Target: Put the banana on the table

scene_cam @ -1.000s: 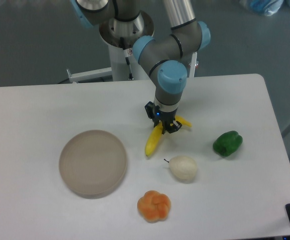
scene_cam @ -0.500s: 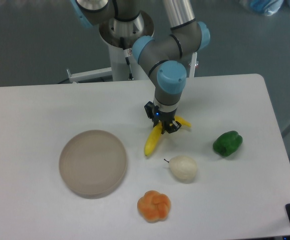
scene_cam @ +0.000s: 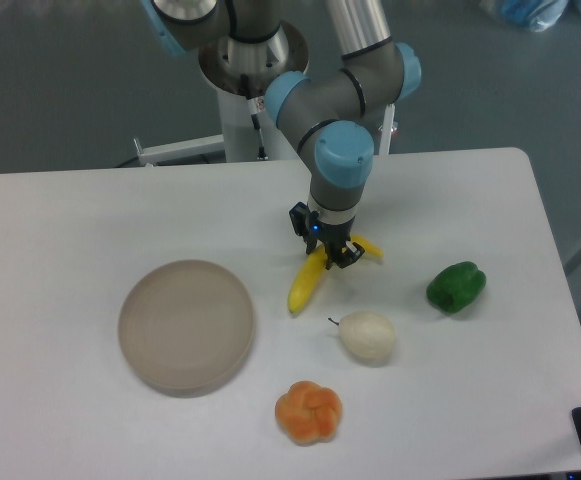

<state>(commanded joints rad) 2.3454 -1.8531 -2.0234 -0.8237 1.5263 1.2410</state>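
Observation:
The bright-yellow banana [scene_cam: 305,285] lies near the middle of the white table [scene_cam: 70,220], one end pointing down-left and the other end showing to the right of the gripper. My gripper [scene_cam: 327,252] points straight down over the banana's middle, its dark fingers partly open around it. The banana's low end seems to touch or nearly touch the tabletop; I cannot tell which.
A round beige plate [scene_cam: 186,325] sits to the left of the banana. A pale cream pear [scene_cam: 367,336] lies just below-right of it. A green pepper [scene_cam: 456,286] is to the right and an orange fruit piece [scene_cam: 308,410] is near the front edge.
The gripper has opened wider without shifting; the banana has hardly moved. Nothing else has moved.

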